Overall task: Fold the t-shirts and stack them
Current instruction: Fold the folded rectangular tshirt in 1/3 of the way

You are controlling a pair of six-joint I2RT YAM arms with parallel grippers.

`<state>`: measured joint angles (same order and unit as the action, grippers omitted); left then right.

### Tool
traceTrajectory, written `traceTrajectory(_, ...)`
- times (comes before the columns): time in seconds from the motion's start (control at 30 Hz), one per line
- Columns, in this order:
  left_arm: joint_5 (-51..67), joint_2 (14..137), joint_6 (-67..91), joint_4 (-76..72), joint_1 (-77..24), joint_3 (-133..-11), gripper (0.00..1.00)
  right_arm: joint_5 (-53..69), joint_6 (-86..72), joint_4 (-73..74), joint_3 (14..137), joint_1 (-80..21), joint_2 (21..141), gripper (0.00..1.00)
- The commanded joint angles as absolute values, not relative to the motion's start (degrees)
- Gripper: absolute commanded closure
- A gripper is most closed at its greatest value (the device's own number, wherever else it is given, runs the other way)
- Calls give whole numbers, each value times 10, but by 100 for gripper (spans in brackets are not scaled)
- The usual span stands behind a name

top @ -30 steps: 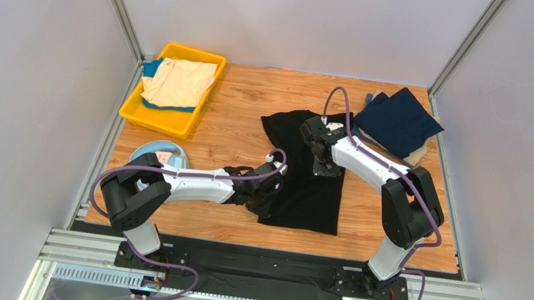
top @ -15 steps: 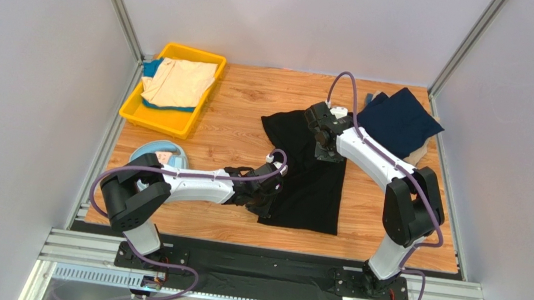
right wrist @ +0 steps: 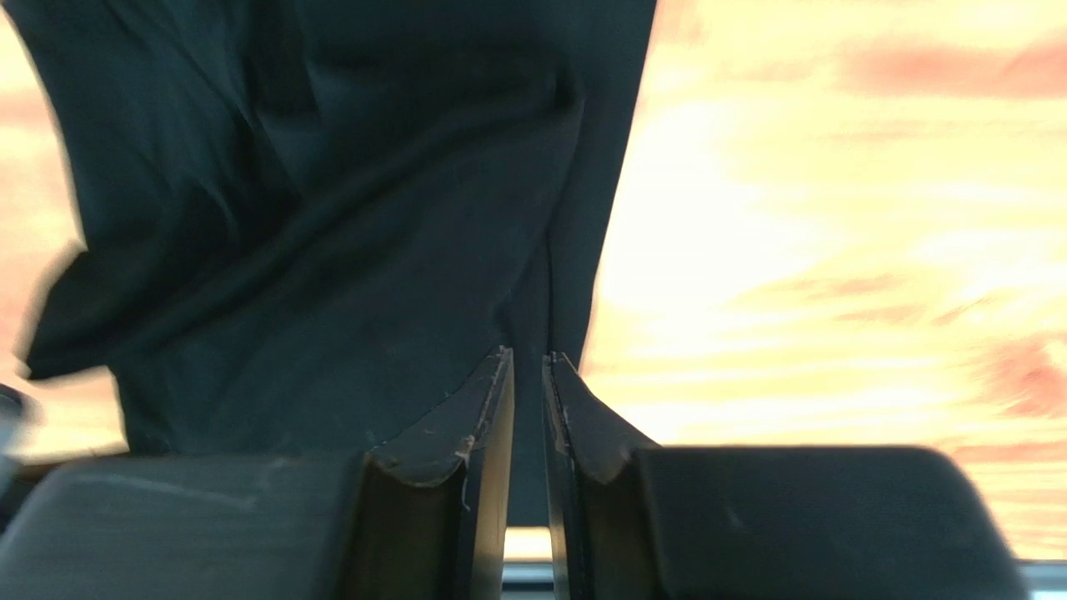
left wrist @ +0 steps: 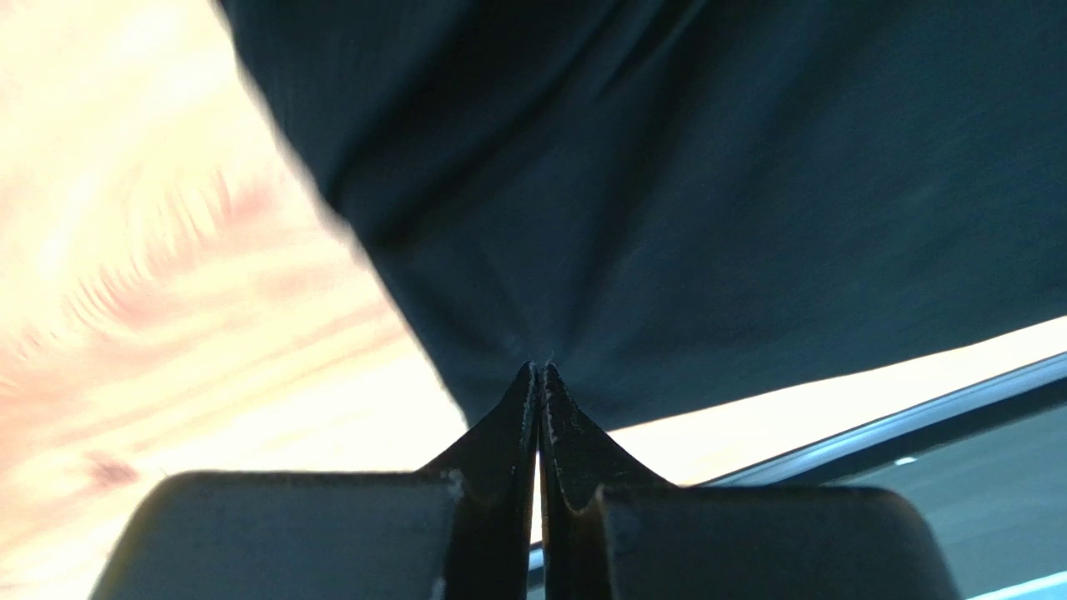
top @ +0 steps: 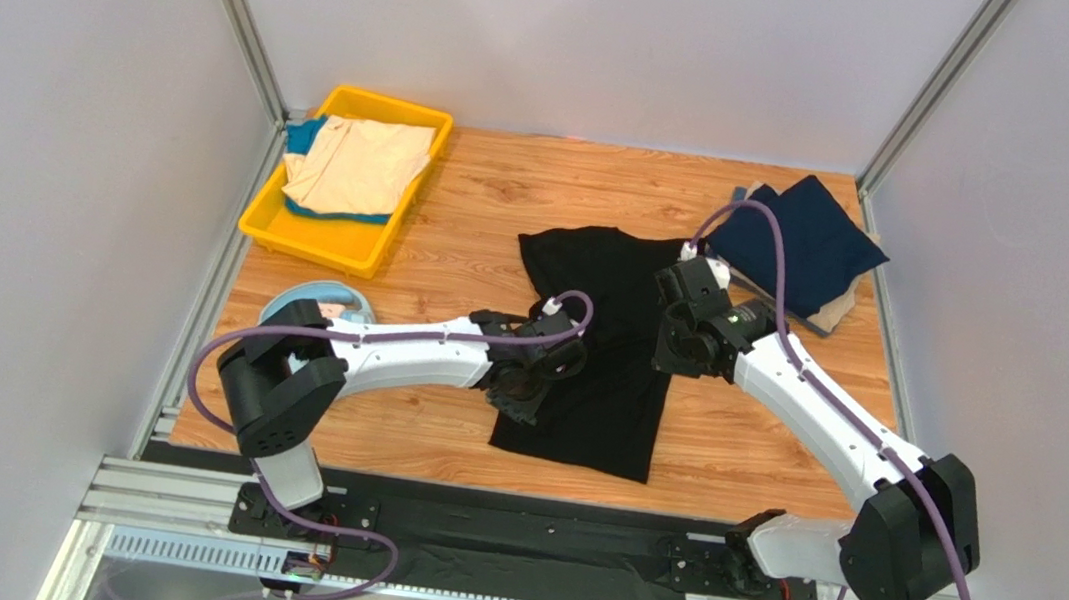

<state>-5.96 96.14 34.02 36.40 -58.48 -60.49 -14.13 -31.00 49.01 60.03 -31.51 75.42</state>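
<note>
Yellow tray sits far-left on wooden table, light-blue round item just nearer

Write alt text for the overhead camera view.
A black t-shirt lies on a wooden table, with the left claw at its left edge and the right claw at its right edge. At the back left, a yellow tray holds beige cloth; at the back right lies a navy t-shirt.
</note>
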Motion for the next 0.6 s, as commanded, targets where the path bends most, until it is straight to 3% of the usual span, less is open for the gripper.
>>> traceTrajectory(0.0,-76,989,298,411,-586,-692,95,-88,-337,451,543,-335,736,82)
traceTrajectory(0.3,-106,1053,263,406,-582,-763,95,-87,-357,374,490,-379,825,93)
traceTrajectory(0.57,-84,1099,249,336,-503,-781,100,-93,-369,324,480,-393,936,100)
